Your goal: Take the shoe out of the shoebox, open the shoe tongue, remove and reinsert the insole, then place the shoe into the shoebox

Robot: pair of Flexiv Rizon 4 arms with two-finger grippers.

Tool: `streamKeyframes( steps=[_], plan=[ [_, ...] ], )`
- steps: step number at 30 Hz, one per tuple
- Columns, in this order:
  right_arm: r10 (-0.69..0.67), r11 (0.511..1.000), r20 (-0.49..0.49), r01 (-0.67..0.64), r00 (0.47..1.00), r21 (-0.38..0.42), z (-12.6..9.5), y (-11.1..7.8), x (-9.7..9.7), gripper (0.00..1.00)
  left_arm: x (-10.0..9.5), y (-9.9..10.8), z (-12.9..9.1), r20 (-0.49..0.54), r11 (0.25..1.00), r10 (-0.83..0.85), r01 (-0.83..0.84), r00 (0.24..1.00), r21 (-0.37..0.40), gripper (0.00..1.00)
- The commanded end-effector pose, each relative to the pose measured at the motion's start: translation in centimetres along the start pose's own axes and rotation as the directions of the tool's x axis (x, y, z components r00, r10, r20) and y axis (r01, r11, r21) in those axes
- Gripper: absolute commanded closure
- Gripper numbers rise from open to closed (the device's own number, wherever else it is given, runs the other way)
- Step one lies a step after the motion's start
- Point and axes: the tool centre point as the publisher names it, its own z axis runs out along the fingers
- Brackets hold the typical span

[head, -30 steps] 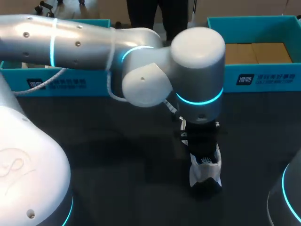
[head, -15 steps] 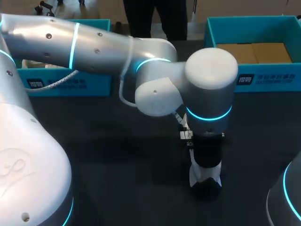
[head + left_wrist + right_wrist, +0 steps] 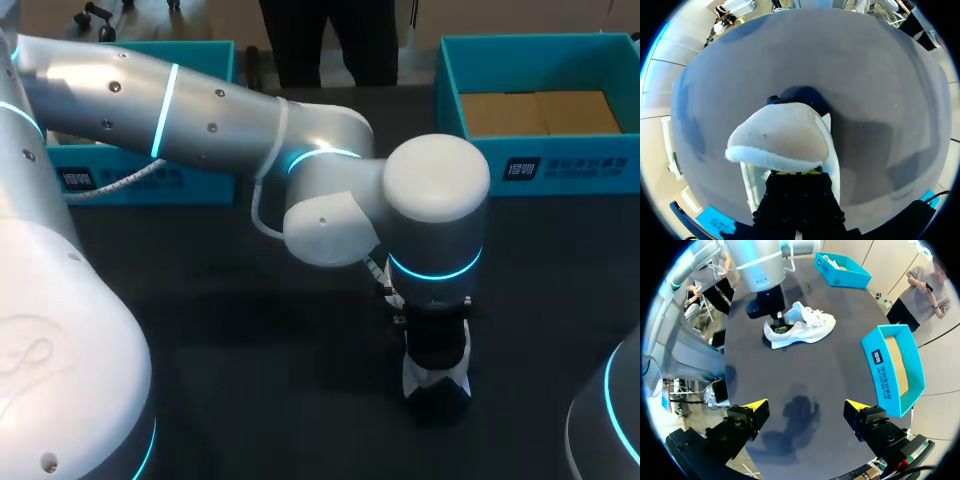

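Left claw [image 3: 796, 173] buried in shoe [image 3: 784, 139]; grip unclear.

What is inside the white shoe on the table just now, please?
The left gripper is down in the shoe at its heel opening. The gripper and the shoe's collar cover the inside, so the insole cannot be seen.
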Motion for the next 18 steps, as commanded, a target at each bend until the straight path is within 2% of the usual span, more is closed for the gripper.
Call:
streamKeyframes(
  steps=[1,6,18],
  plan=[
    [0.000,1.000,-0.001,0.000,1.000,0.002,0.1,0.0,-0.1,0.00,0.3,0.3,-1.6,0.001,1.000,-0.002,0.002,1.000,-0.010,1.00],
    [0.000,1.000,-0.001,0.000,1.000,0.002,0.1,0.0,-0.1,0.00,-0.3,-0.5,-2.1,0.014,1.000,-0.008,0.008,1.000,0.018,1.00],
    [0.000,1.000,-0.001,0.000,1.000,0.002,0.1,0.0,-0.1,0.00,-1.4,-1.9,0.3,-0.032,0.990,-0.003,0.007,0.999,0.140,1.00]
  ],
)
